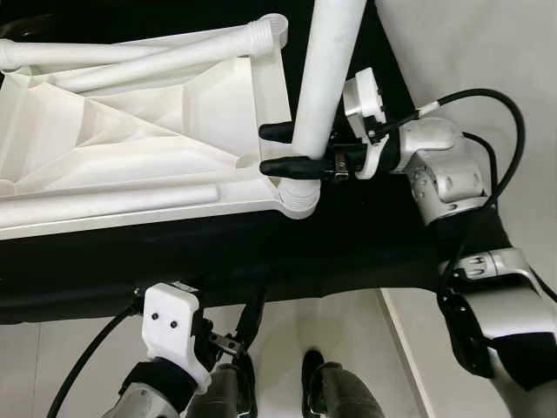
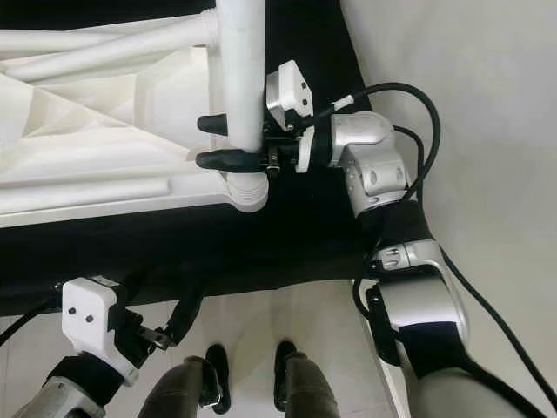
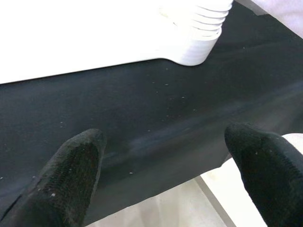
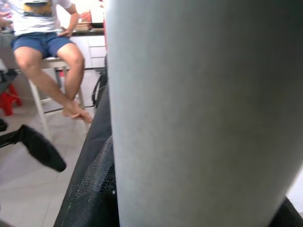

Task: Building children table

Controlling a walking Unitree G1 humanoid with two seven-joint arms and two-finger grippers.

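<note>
The right gripper (image 1: 280, 148) clamps the upright white table leg (image 1: 324, 78) at the inverted tabletop (image 1: 130, 165)'s corner socket; the left gripper (image 3: 165, 175) hangs wide, near the black desk (image 1: 348, 252) edge.

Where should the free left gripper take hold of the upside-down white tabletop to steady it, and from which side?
Probably the near edge of the tabletop, close to the corner socket where the right gripper holds the upright leg. That edge faces the robot and lies flat on the black surface, so the left gripper, now open below it, could come straight forward.
</note>
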